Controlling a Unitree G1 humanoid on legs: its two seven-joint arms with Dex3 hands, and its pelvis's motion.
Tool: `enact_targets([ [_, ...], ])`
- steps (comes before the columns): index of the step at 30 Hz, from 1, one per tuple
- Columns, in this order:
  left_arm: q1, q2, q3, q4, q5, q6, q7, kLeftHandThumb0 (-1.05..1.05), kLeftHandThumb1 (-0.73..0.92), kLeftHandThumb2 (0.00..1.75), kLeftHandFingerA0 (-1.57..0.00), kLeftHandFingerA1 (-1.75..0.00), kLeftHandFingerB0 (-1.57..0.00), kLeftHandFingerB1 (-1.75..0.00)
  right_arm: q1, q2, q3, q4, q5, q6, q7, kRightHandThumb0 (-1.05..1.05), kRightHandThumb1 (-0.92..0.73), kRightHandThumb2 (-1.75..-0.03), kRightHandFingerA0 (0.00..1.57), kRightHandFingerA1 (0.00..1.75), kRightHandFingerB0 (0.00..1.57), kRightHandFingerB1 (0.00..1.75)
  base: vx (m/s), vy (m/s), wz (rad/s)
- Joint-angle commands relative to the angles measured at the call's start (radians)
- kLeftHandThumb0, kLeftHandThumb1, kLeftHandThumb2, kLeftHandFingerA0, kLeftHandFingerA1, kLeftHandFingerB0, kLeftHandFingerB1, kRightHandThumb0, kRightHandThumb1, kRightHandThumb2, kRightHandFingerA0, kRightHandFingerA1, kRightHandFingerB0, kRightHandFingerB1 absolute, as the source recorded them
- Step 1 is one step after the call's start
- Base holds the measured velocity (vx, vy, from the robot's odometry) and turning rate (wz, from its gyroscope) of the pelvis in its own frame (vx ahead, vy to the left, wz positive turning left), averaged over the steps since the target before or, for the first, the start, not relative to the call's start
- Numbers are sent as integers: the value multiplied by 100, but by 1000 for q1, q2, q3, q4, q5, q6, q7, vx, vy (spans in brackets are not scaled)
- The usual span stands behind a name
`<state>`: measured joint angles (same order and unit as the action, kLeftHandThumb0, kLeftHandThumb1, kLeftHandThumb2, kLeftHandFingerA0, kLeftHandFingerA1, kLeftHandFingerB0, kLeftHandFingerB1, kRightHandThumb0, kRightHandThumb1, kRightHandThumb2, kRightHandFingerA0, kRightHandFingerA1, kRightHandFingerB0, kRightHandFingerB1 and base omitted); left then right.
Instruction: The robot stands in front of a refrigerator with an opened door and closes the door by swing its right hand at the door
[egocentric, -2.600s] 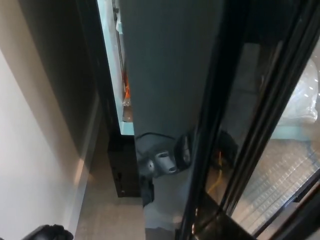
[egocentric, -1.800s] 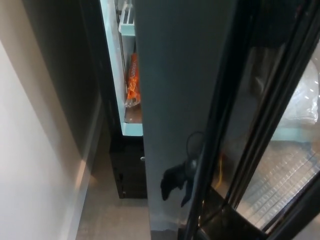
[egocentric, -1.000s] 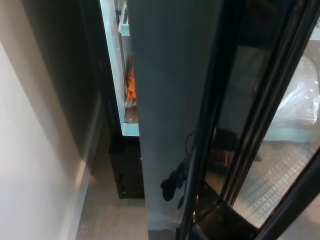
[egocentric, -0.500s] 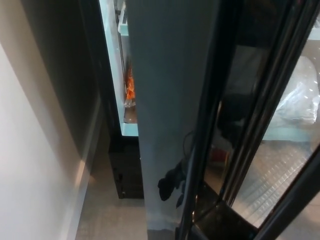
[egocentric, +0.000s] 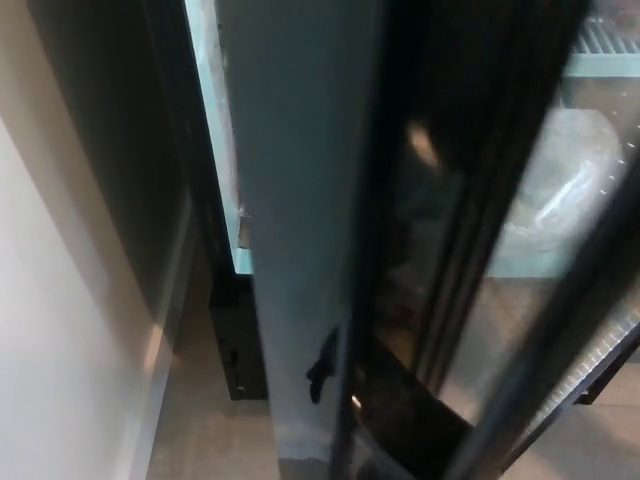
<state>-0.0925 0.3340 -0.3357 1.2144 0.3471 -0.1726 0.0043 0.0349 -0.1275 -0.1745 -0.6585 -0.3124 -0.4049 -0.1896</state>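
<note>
Narrower now: the lit strip of refrigerator interior (egocentric: 212, 130) to the left of the door (egocentric: 290, 180) has shrunk, and the orange thing that showed on the shelf a moment ago is hidden behind the grey panel. The whole picture has slid a bit too, so your camera moved as well, but the door does look further round.

Closest to you is that grey door edge running top to bottom through the middle, with its dark glass front (egocentric: 440, 250) to the right and a pale plastic bag (egocentric: 560, 190) showing through it. Low on the edge there's a small dark shape that I'd guess is the right robot hand (egocentric: 321, 365), though it could be a reflection. You can't tell whether it's spread or pressed together. The left robot hand isn't in the shot.

Further off is the black base (egocentric: 238, 345) of the refrigerator, then the floor (egocentric: 205, 440) and the pale wall (egocentric: 60, 330) on the left.

So I'd say you're mid-swing, and the door still stands wide open, though only a sliver of lit cabinet still shows. Next you'll want to keep pushing through along the same arc until that strip vanishes and the seal seats, keeping the arm clear of the closing edge
</note>
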Motion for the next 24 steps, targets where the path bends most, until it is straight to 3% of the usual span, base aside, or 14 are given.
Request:
enact_targets([
  [1,-12,47,11,13,10,8,-31,-29,53,105,-8,-50,-7,-48,-257,-50,198,-190,-219,99,225,-56,-75,-63,28,30,22,28,0,0,0],
  [3,-14,48,10,13,12,6,-29,-29,53,105,-8,-50,-7,-48,-266,-55,237,-146,-227,94,228,-56,-75,-63,28,30,22,28,0,0,0],
  [9,-21,46,11,14,10,7,-35,-28,53,105,-8,-50,-8,-48,-488,-71,409,243,-425,66,206,-62,-80,-65,22,28,23,29,0,0,0],
  [12,-22,45,12,12,6,0,-44,-28,53,104,-9,-50,-9,-49,-592,-91,458,454,-489,115,207,-60,-82,-65,24,29,21,28,0,0,0],
  [13,-27,36,11,13,7,7,-43,-28,53,104,-9,-50,-8,-49,-674,-106,491,646,-525,158,207,-30,-55,-107,6,49,6,48,0,0,0],
  [14,-29,34,10,14,7,9,-42,-28,53,104,-9,-50,-8,-49,-691,-109,498,687,-529,165,205,-30,-55,-107,6,49,6,48,0,0,0],
  [15,-31,32,8,13,9,10,-42,-54,77,64,-27,-32,-23,-29,-717,-117,509,749,-541,175,201,-56,-81,-64,22,30,20,29,0,0,0],
  [16,-32,31,5,12,12,9,-42,-54,77,64,-27,-32,-23,-29,-741,-125,521,805,-551,184,195,-56,-81,-64,22,30,20,29,0,0,0],
  [17,-34,29,5,12,11,8,-45,-28,53,105,-8,-50,-8,-49,-778,-131,538,907,-566,203,182,-30,-54,-106,7,49,7,49,0,0,0],
  [18,-35,27,6,12,10,8,-46,-28,53,105,-8,-50,-8,-49,-804,-134,549,978,-575,216,172,-30,-54,-106,7,49,7,49,0,0,0],
  [19,-39,25,6,11,9,6,-47,-28,52,104,-9,-50,-9,-49,-846,-144,569,1103,-588,253,172,-62,-82,-65,22,30,19,29,0,0,0],
  [22,-57,27,3,9,14,9,-48,-28,52,104,-9,-50,-9,-49,-881,-168,584,1215,-591,308,205,-63,-83,-65,20,29,17,28,0,0,0],
  [23,-65,28,3,7,14,8,-51,-53,76,63,-27,-32,-25,-30,-879,-183,582,1232,-588,311,207,-34,-55,-110,0,47,0,47,0,0,0],
  [24,-70,29,3,7,14,7,-54,-53,76,63,-27,-32,-25,-30,-879,-194,583,1246,-585,311,204,-34,-55,-110,0,47,0,47,0,0,0],
])
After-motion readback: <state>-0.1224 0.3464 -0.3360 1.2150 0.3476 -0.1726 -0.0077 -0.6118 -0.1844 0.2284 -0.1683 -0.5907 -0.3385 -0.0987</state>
